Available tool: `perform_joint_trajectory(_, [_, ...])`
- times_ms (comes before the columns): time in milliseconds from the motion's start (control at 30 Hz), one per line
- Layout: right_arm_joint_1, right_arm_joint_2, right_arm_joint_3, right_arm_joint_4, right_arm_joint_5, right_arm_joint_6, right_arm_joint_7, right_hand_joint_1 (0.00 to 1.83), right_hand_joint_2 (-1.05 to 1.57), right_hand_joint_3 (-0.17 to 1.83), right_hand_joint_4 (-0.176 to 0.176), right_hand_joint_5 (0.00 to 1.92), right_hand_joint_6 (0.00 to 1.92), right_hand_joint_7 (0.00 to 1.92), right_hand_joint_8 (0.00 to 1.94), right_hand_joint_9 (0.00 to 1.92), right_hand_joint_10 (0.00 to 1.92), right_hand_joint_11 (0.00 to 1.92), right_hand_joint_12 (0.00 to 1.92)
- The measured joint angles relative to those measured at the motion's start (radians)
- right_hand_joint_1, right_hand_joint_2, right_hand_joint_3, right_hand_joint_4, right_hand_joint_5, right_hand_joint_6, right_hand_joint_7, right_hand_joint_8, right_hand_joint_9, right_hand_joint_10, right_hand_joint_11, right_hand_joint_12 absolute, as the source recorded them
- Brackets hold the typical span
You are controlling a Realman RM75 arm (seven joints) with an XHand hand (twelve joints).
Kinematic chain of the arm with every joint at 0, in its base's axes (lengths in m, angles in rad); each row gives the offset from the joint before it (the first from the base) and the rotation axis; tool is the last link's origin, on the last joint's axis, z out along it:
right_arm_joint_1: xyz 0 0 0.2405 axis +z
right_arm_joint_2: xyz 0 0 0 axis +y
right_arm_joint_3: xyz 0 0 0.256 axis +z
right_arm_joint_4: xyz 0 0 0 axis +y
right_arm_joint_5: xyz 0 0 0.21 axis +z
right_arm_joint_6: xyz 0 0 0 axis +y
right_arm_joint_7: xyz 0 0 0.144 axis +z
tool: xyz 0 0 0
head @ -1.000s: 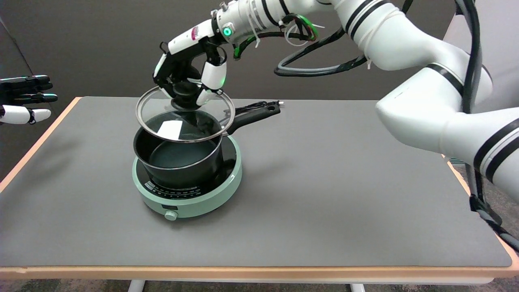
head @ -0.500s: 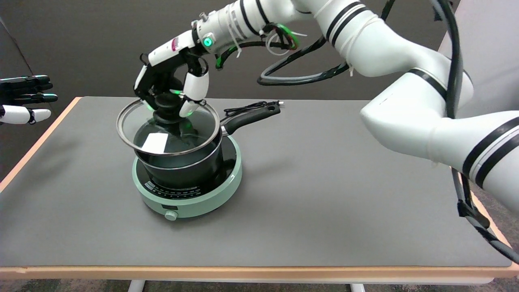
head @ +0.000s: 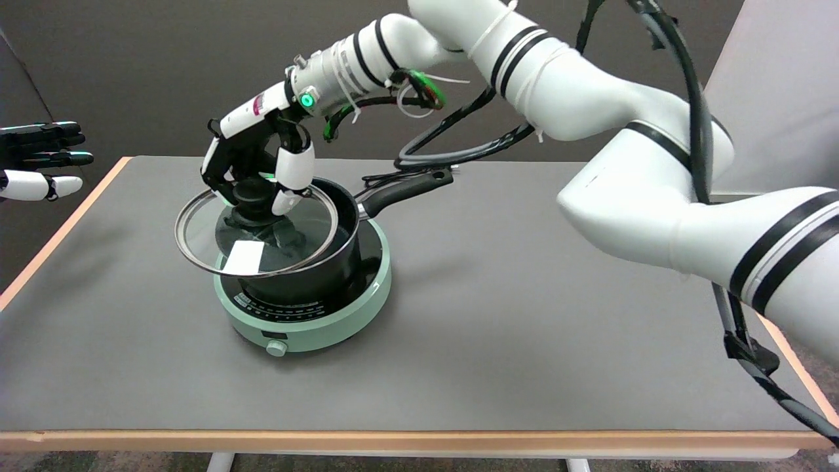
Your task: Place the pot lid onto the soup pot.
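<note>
A black soup pot (head: 328, 278) with a long black handle (head: 406, 190) stands on a mint-green induction cooker (head: 314, 328). My right hand (head: 255, 164) grips the black knob (head: 250, 196) of a glass pot lid (head: 255, 229) with a steel rim. The lid shows a white light reflection and hangs tilted over the pot, offset toward the pot's left side so its left edge overhangs the rim. The pot's right rim is uncovered. I cannot tell whether the lid touches the pot.
The cooker's black power cord (head: 400, 174) lies behind the pot handle. The idle left hand (head: 39, 160) hovers at the picture's far left edge. Grey table mat (head: 524, 328) spreads to the right and front of the cooker.
My right hand has carried the lid leftward and downward, from above the pot's far rim to low over the pot's left side. The pot and cooker have stayed put.
</note>
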Motion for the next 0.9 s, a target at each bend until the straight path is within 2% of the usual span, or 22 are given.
perform_joint_trajectory(467, [-0.006,-0.057,-0.025,-0.082,-0.075,0.124,-0.003,1.34,0.92,0.56,0.176,0.52,1.35,0.82,1.41,0.73,1.92,0.45,1.88])
perform_joint_trajectory(900, [-0.008,-0.065,-0.019,-0.116,-0.135,0.148,-0.002,1.34,0.93,0.55,0.176,0.50,1.36,0.82,1.41,0.73,1.92,0.43,1.89])
